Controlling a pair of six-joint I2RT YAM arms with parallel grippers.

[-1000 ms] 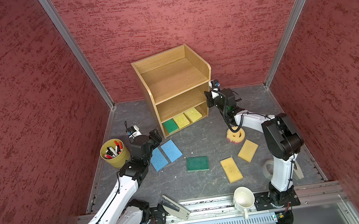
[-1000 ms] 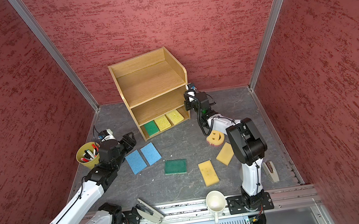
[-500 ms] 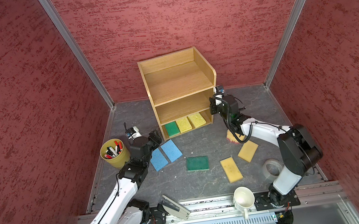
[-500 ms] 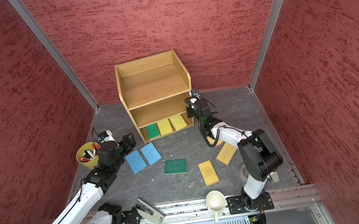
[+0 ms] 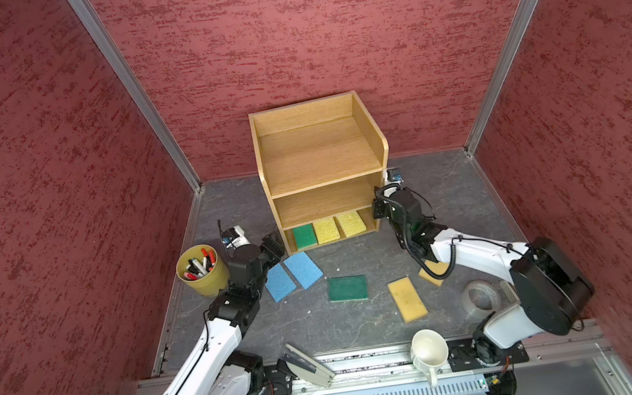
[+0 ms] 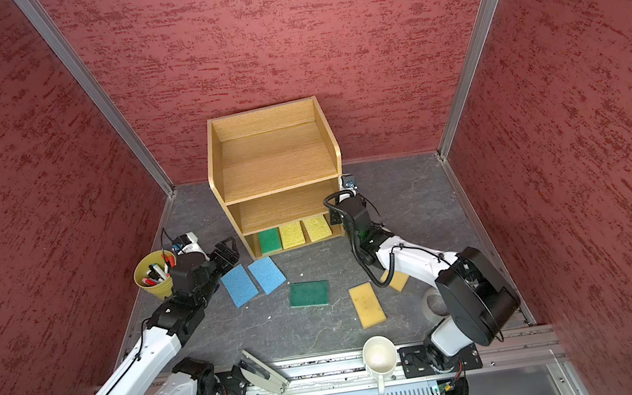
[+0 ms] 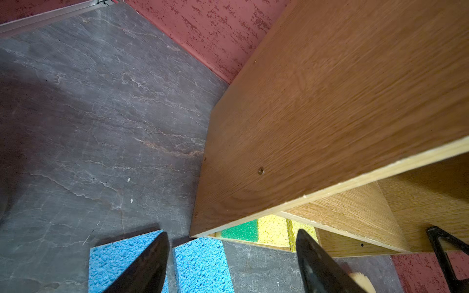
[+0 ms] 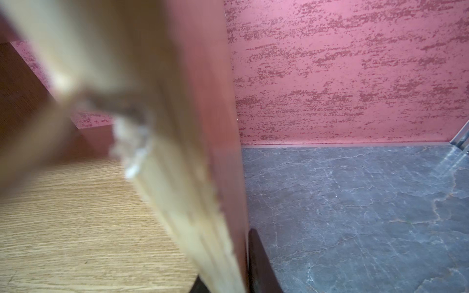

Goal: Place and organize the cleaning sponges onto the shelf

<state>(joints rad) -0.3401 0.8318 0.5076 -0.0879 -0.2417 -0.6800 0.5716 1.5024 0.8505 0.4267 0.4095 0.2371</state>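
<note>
The oak shelf [image 5: 317, 156] [image 6: 276, 162] stands at the back with its open front facing the near edge. Its bottom tier holds a green sponge [image 5: 304, 236] and two yellow sponges [image 5: 326, 230] [image 5: 350, 223]. My right gripper [image 5: 378, 208] [image 8: 228, 256] is shut on the front edge of the shelf's right side panel. My left gripper [image 5: 274, 246] [image 7: 232, 236] hangs open by the shelf's left front corner, over two blue sponges [image 5: 278, 282] [image 5: 303, 269]. On the floor lie a green sponge [image 5: 347, 288] and two tan sponges [image 5: 406, 299] [image 5: 430, 275], the second partly under my right arm.
A yellow pen cup [image 5: 203, 271] stands left of my left arm. At the near edge are a white mug [image 5: 428, 352], a grey clip-like tool [image 5: 308, 363] and a tape roll [image 5: 481, 297]. Red walls close in three sides.
The shelf has turned from angled to square with the near edge and shifted right, with my right gripper on its side panel. My right arm has moved towards the near edge. The left arm has hardly moved.
</note>
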